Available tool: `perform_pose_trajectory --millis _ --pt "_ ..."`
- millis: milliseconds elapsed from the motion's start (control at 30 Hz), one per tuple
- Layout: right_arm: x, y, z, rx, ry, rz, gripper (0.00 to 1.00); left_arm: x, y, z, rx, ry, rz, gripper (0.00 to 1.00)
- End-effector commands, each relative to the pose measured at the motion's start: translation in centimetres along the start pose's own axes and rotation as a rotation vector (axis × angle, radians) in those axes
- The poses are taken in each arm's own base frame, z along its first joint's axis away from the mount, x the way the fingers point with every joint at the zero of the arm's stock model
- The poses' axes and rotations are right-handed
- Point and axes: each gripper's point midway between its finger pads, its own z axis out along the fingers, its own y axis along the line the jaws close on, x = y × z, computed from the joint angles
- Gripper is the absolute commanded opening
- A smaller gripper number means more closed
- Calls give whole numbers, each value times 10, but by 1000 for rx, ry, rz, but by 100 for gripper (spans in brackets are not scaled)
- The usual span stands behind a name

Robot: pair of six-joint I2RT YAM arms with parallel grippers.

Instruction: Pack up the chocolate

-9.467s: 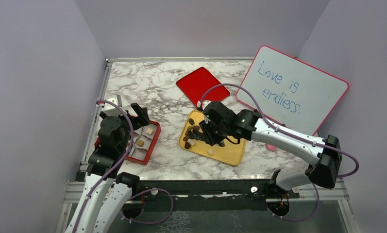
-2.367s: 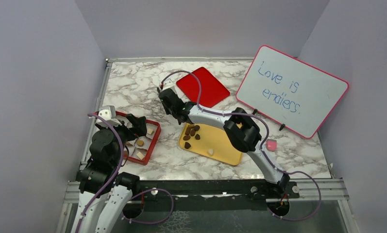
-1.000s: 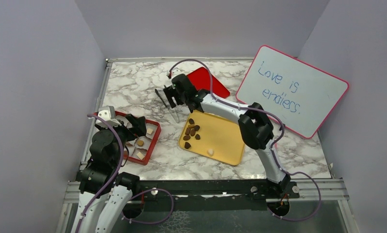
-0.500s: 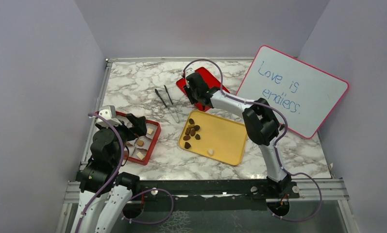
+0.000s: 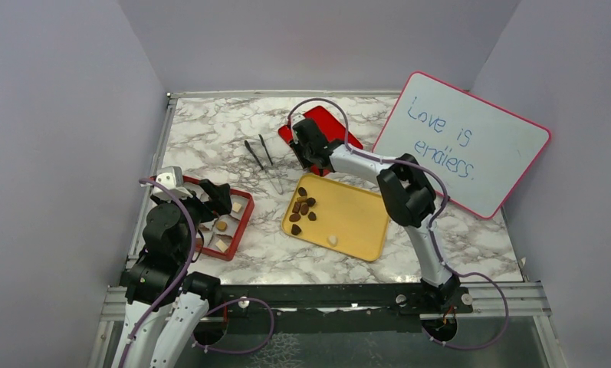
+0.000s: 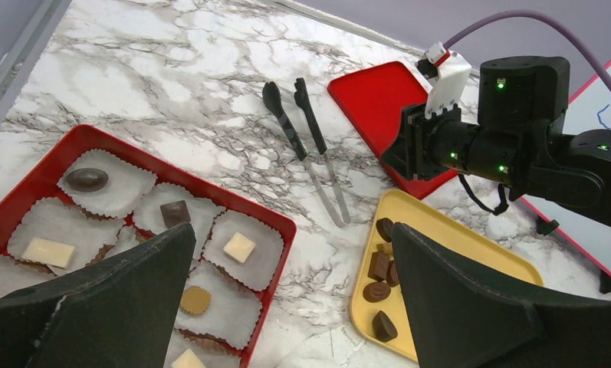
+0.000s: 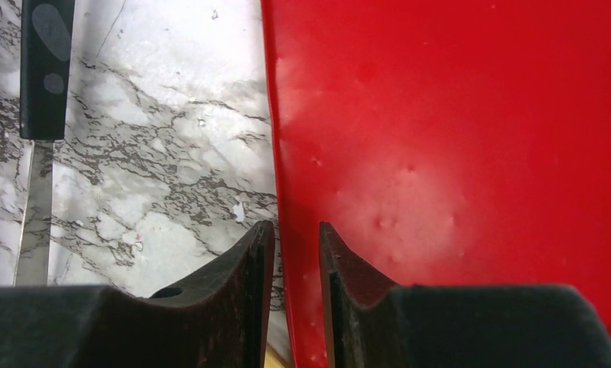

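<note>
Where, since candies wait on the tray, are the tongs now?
In the left wrist view the tongs lie flat on the marble table, just left of the red lid and beyond the yellow tray.

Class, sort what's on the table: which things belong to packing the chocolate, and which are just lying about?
For the job: chocolates, yellow tray, red box, red lid, tongs.
Lying about: whiteboard.
</note>
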Motion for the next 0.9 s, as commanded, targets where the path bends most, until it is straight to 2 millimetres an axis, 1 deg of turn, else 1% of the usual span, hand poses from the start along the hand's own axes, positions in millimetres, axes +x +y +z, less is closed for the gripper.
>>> perform_pose_trajectory --millis 0,233,500,667,767,867 --pt "1 7 12 -45 3 9 31 1 2 4 -13 -6 -4 99" --pt "14 8 20 -41 31 -5 28 1 2 4 -13 -7 -4 99" --pt "20 5 22 -28 38 -25 22 1 2 3 -13 -9 -6 99" --pt "14 3 22 -25 16 -51 15 0 3 3 -17 -13 -7 99" --pt "2 0 21 -17 -21 -78 10 0 3 3 -16 -12 -7 99" --pt "-13 -6 14 5 -62 -99 4 0 3 3 -17 -11 -5 99"
